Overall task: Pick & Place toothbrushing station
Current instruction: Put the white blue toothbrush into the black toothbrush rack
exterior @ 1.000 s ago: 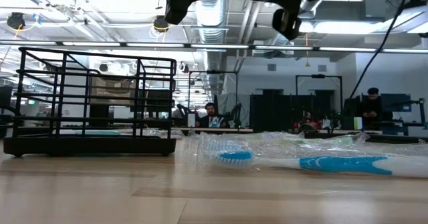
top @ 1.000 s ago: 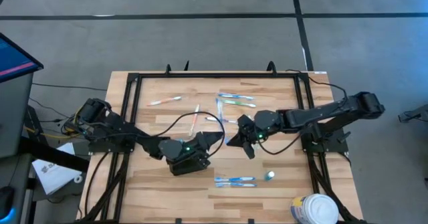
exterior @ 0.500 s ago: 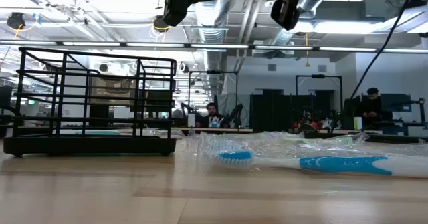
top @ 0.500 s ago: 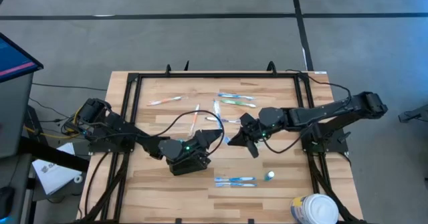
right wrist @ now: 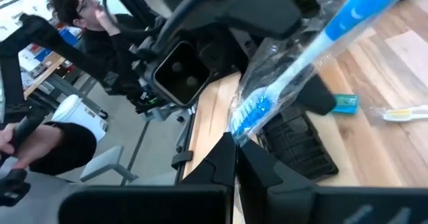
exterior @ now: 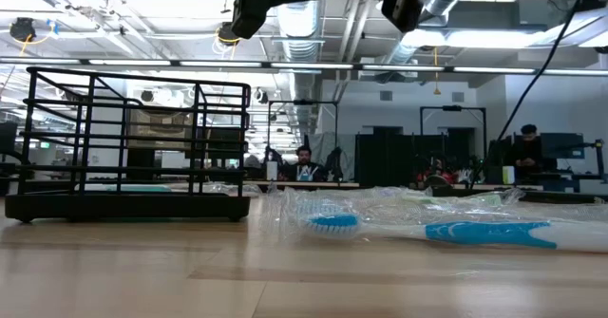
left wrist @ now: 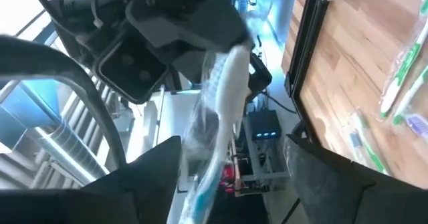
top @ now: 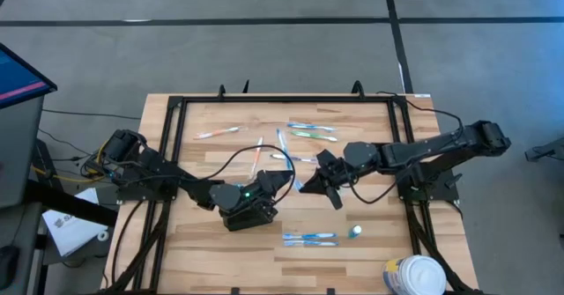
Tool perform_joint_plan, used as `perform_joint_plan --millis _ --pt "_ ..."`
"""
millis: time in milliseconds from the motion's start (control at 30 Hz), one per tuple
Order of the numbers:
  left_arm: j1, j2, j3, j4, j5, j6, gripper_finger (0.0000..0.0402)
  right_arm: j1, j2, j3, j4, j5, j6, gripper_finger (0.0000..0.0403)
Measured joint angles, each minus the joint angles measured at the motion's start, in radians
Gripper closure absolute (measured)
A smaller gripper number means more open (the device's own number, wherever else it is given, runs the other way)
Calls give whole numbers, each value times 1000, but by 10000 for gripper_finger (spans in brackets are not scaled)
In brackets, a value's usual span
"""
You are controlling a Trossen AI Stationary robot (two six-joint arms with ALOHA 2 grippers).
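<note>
Surface (top: 203, 251): wood, sound. The toothbrushing station (top: 250, 216) stands near its middle, a little toward the left edge, mostly hidden beneath my left arm. It is probably stiff, light and liable to slide, so I would take it by a top wall. My left hand (top: 285, 181) is spread, above and just beyond it. My right hand (top: 308, 186), beside the left, is pinching a wrapped toothbrush (right wrist: 314, 43).

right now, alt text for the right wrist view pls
The right gripper, jaws shut, holds a plastic-wrapped blue toothbrush up over the wooden table. Behind it are the other arm's camera housing and a seated person.
</note>
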Motion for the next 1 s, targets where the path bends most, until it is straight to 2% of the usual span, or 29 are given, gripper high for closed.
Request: perform_joint_plan --millis 500,733,1000 --pt "0 0 0 -4 4 -2 271 32 0 0 14 3 -16 403" --pt "0 0 0 -5 91 -2 311 35 24 0 27 3 -17 403" --pt "0 0 0 -9 28 -2 369 37 41 0 50 3 -17 403"
